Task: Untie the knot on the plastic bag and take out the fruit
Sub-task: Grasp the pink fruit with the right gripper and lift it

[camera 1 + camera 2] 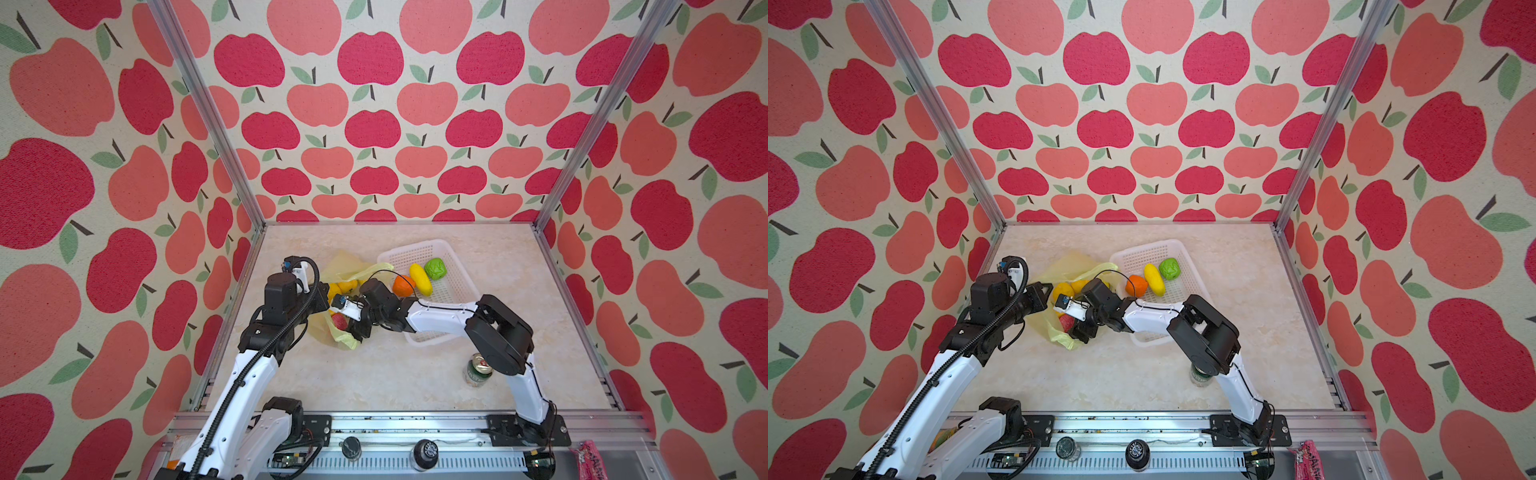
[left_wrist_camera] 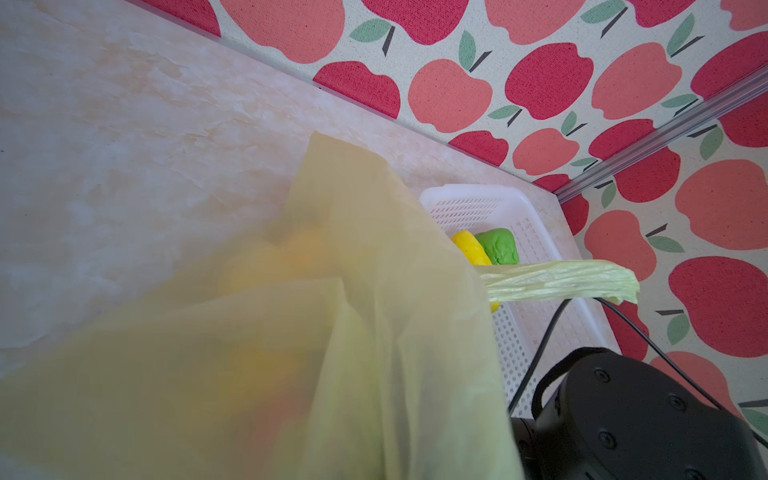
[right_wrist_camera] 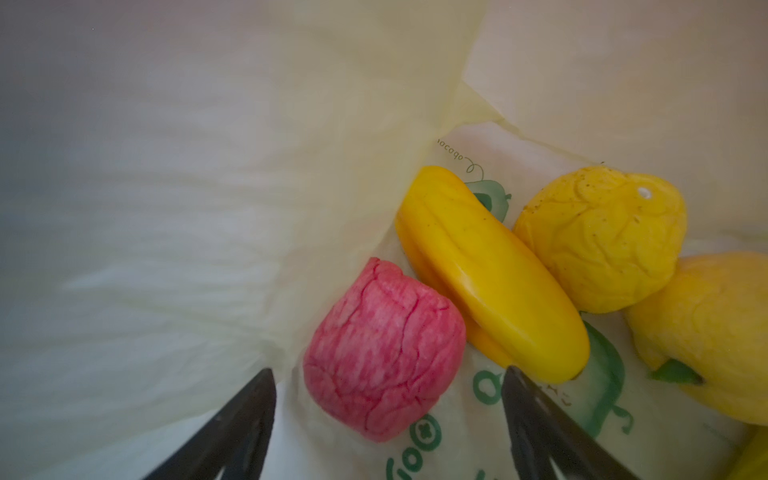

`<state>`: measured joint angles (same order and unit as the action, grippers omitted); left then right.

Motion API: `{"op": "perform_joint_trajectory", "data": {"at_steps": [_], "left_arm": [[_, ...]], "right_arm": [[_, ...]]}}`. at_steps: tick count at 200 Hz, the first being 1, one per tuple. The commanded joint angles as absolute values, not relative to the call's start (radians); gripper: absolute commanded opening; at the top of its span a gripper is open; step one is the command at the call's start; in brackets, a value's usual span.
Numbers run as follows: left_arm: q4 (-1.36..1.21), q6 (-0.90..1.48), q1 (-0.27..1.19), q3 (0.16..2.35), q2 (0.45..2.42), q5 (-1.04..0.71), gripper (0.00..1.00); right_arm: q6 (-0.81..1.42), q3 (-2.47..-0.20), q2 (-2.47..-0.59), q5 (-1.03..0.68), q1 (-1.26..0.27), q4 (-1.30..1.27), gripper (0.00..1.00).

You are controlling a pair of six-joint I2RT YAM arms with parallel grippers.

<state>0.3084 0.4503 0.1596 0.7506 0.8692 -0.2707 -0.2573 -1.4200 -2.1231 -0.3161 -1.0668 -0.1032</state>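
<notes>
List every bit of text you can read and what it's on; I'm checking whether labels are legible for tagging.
"Go": large green letters printed on the plastic bag, cut off by the frame edge, so the reading is unsure.
Small green script higher on the same bag: looks reversed, not readable.
Label on the green can: too small to read.
Print on the pink packet by the front rail: blurred.

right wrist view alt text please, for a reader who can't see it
The open right gripper reaches into the plastic bag, its two dark fingers on either side of a wrinkled pink fruit with a gap on each side. Beyond it, a long smooth yellow fruit, a wrinkled round yellow fruit and another yellow fruit lie on the bag's green print.
</notes>
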Motion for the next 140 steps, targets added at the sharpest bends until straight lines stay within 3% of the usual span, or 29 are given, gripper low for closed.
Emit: {"op": "perform_joint_trajectory", "data": {"at_steps": [1, 81, 115, 140], "left_arm": [[0.295, 0.430, 0.165, 0.741, 0.862, -0.284, 0.00], [0.295, 0.429, 0.170, 0.741, 0.856, -0.284, 0.00], [0.293, 0.430, 0.171, 0.741, 0.863, -0.287, 0.00], [0.291, 0.430, 0.171, 0.742, 0.868, -0.290, 0.00]], "right_arm": [[-0.256, -1.464, -2.161, -0.400, -1.074, -0.045, 0.98], [-0.243, -1.669, -2.330, -0.361, -1.077, 0.077, 0.99], [-0.225, -1.684, -2.346, -0.352, -1.078, 0.057, 0.94], [-0.209, -1.655, -2.327, -0.361, -1.079, 0.012, 0.83]]}}
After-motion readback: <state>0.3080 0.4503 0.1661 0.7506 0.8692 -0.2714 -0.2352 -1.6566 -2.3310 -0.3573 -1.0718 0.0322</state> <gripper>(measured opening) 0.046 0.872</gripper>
